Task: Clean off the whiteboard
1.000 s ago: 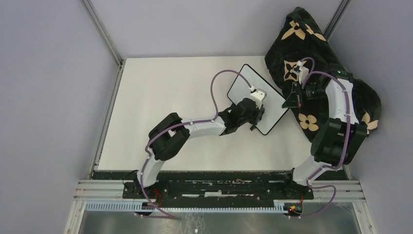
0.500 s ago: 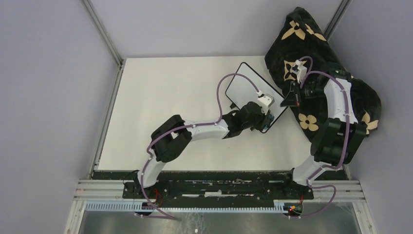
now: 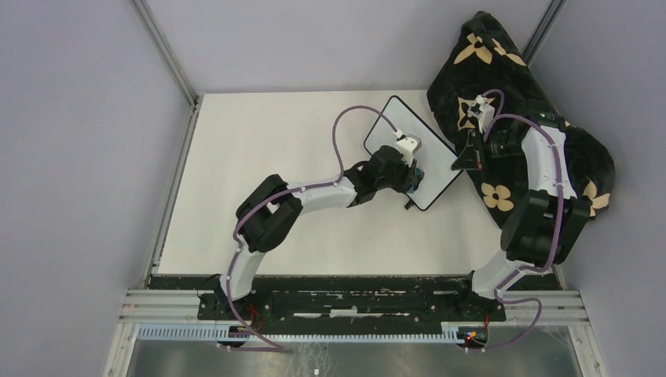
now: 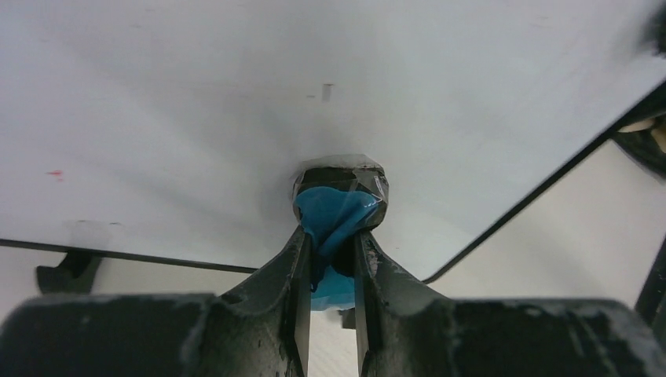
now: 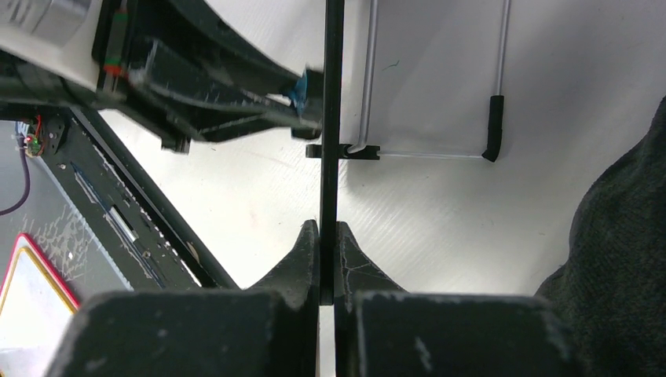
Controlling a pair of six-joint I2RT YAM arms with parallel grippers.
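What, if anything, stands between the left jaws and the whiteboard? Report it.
Only the blue eraser pad clamped in the left gripper, pressed against the whiteboard. Nothing else visible intervenes. The right gripper grips the board's edge.

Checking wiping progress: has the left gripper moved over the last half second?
Yes: the left gripper slid leftward across the whiteboard, away from the black blanket.

One whiteboard with two black feet. One blue eraser. One black flowered blanket at the far right. One counter. Two arms, left arm and right arm, carrying two pincers: left pincer, right pincer.
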